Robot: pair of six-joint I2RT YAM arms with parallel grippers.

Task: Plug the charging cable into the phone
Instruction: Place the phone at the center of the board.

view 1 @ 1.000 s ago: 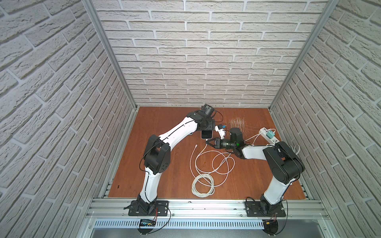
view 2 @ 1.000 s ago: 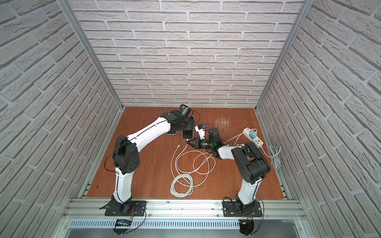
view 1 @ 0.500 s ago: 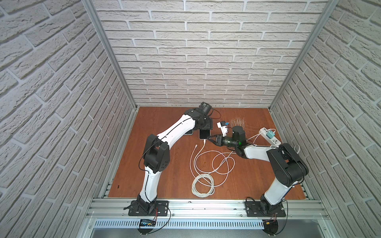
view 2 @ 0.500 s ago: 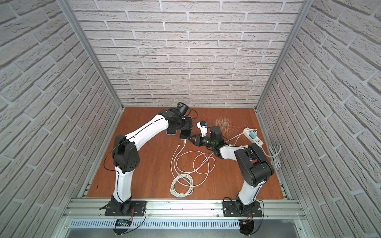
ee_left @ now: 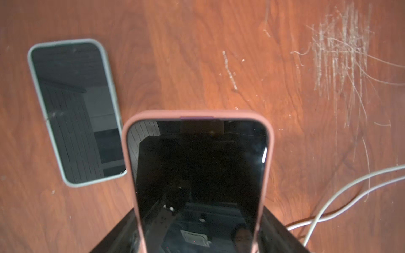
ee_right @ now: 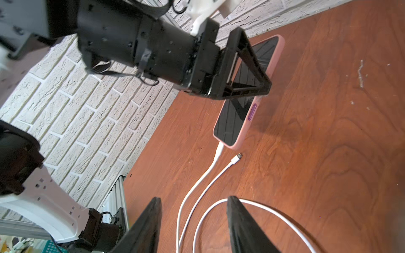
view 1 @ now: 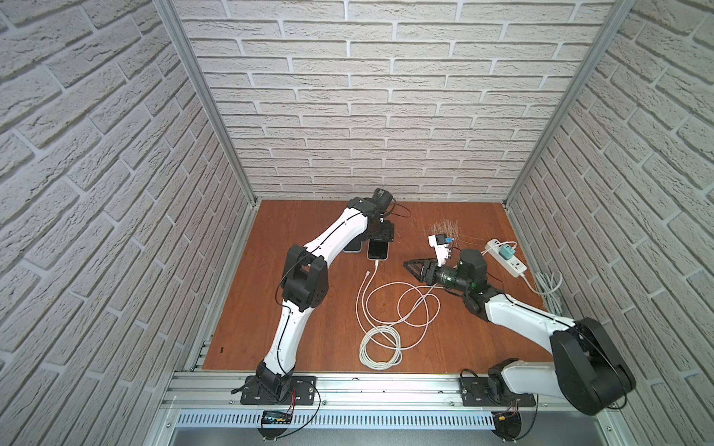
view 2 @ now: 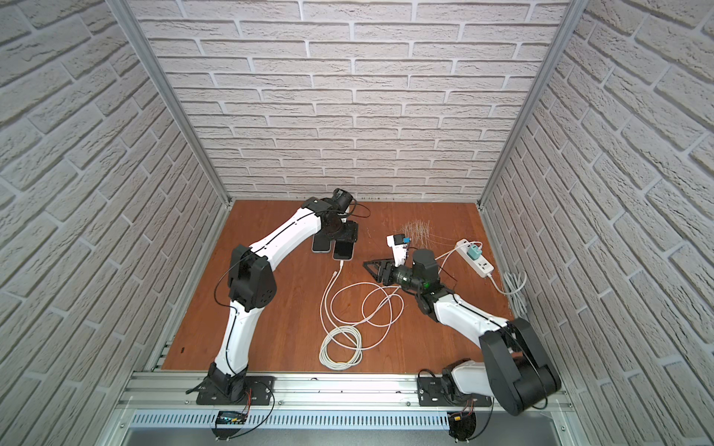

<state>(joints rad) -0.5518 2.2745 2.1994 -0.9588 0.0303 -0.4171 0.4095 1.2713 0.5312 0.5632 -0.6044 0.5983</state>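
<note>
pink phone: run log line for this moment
pink phone: gripped by left gripper | charging cable: plugged into its bottom end | right gripper: open, empty | spare cable end: loose beside it

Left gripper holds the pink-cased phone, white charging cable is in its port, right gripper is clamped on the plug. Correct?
Wrong on the right gripper: the right wrist view shows it open, off the plug. Otherwise yes: left gripper holds the pink-cased phone, white charging cable is in its port.
</note>
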